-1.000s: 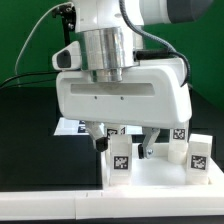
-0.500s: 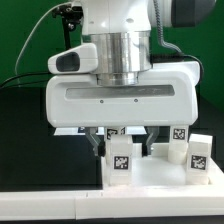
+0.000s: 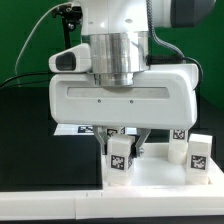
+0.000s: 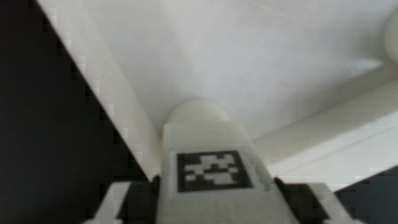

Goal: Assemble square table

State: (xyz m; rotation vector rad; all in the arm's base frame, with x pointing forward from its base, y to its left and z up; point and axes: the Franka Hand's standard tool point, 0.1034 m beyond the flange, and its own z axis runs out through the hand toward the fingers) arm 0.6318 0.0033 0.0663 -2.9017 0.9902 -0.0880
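The square table's white slab (image 3: pixel 150 176) lies at the exterior view's lower right, and its pale surface (image 4: pixel 231 50) fills most of the wrist view. A short white leg (image 3: pixel 120 158) with a black-and-white tag stands at the slab's near left. My gripper (image 3: pixel 121 148) has come down over it. In the wrist view the tagged leg (image 4: pixel 214 150) sits between my gripper's (image 4: pixel 214 206) two fingers (image 4: pixel 128 205), which press on its sides. Two more tagged legs (image 3: pixel 199 153) stand on the slab toward the exterior view's right.
The marker board (image 3: pixel 75 129) lies on the black table behind the slab, partly hidden by my hand. A long white bar (image 3: pixel 50 204) runs along the front edge. Black tabletop (image 3: pixel 30 140) spreads to the exterior view's left. Green backdrop behind.
My fingers have drawn in from wide apart until they meet the leg's sides. The hand has turned slightly and sits over the leg.
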